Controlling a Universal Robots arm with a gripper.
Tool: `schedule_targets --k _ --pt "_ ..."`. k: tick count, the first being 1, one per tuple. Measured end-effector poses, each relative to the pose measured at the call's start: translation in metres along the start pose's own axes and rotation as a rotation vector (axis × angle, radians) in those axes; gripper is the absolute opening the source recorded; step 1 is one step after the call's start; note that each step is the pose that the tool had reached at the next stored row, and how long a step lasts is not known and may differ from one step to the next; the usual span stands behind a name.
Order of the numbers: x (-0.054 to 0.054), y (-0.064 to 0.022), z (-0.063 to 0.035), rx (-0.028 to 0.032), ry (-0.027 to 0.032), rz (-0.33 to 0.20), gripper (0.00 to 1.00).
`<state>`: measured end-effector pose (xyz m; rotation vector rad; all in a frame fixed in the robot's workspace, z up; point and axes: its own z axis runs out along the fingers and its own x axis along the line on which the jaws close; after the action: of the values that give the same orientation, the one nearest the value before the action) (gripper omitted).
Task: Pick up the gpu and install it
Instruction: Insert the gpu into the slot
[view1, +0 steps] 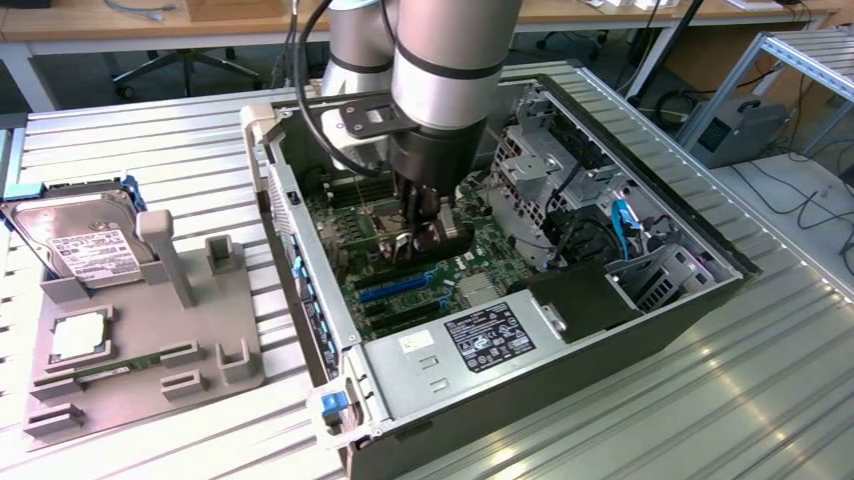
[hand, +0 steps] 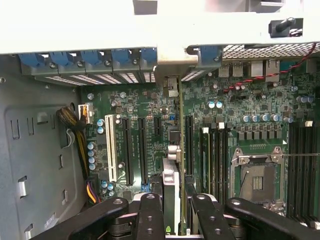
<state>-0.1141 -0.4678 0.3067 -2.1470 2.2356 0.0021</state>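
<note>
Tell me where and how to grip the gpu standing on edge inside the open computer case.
Grip the gpu by its upper long edge, coming straight down from above: it stands on edge over the motherboard, so only its two flat faces offer the hand pinching surfaces.

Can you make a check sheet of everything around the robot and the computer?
Surface: ribbed metal table with an open computer case on it.
Job's things: gpu stands edge-on over the motherboard slots; seated or not, cannot tell.
Clutter: grey holder with a hard drive and a memory stick, on the exterior view's left.
Grippers: the gripper has its jaws shut on the gpu.
Cables: black cable along the arm; blue cables in the case.
Surroundings: desks, office chair, grey box on the floor.
</note>
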Motion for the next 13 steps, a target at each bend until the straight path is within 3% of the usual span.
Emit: schedule_targets --k 13 --pt "0.0002 0.0041 0.0006 0.0 0.0 0.0 0.27"
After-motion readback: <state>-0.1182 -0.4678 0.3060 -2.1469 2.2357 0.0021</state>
